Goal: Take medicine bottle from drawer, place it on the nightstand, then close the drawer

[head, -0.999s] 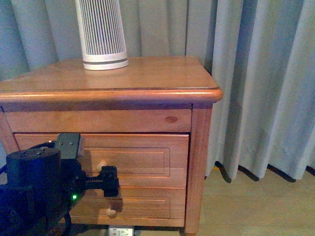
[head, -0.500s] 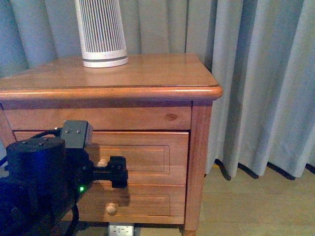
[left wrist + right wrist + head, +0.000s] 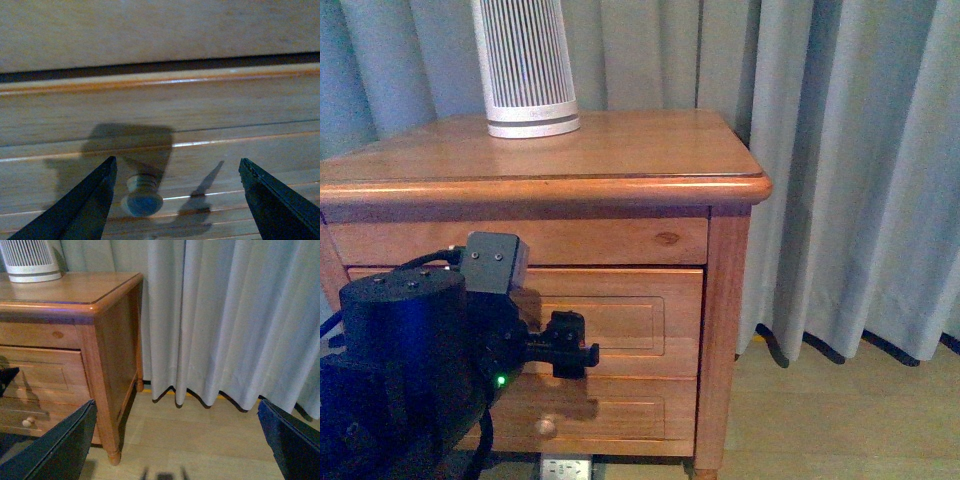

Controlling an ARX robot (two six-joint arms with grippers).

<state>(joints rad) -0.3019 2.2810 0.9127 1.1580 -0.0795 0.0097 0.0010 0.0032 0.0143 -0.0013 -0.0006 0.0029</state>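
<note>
- left tool [image 3: 177, 161]: fingers [image 3: 95, 200] spread wide, clamped on nothing, touching nothing that shows
- it sits right at the front of the table [image 3: 620, 150], level with the upper drawer [image 3: 620, 300]
- drawer knob [image 3: 142, 199] lies between the two fingers, nearer one than the other, with a gap on both sides
- right tool [image 3: 176, 402]: fingers also wide apart, empty, hanging over the floor [image 3: 200, 445] off the table's right side, well clear of it
- drawer: shut, front flush in the table's face, only a thin dark gap along its top edge; panelled honey wood, tool shadow across it
- medicine bottle: not visible in any view
- lower drawer [image 3: 620, 410]: shut, its round knob [image 3: 545, 427] showing below the left tool
- on the table top, at the back left: tall white-grey slatted cylinder [image 3: 525, 65], upright
- grey curtain [image 3: 840, 150] hangs behind the table and to its right, down to the floor
- left arm [image 3: 405, 370] blocks the front view of the table's lower left face, upper knob included
</note>
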